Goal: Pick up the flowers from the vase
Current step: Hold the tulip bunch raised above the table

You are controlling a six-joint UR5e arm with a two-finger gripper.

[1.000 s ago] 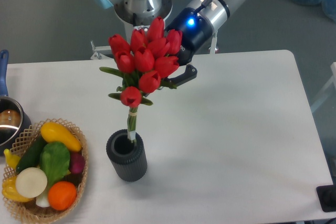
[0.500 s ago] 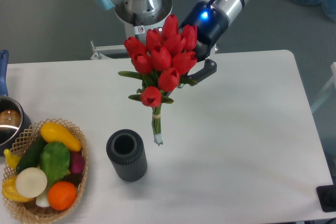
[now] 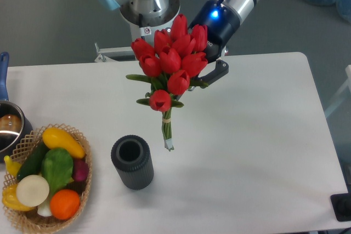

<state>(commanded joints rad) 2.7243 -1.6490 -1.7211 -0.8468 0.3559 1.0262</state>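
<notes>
The flowers (image 3: 171, 63), a bunch of red tulips with green leaves and tied green stems, hang in the air to the upper right of the vase (image 3: 131, 163), with the stem ends just right of its rim. The dark grey ribbed vase stands upright and holds nothing. My gripper (image 3: 204, 76) is behind the tulip heads, shut on the bunch; one dark finger (image 3: 215, 73) shows at the right of the blooms and the other is hidden by them.
A wicker basket (image 3: 82, 135) of fruit and vegetables sits at the front left. A metal pot (image 3: 7, 127) with a blue handle is at the left edge. The robot's base (image 3: 145, 9) stands behind the table's far edge.
The flowers moved to the right with my gripper. In the last half second they shifted only slightly further right.
</notes>
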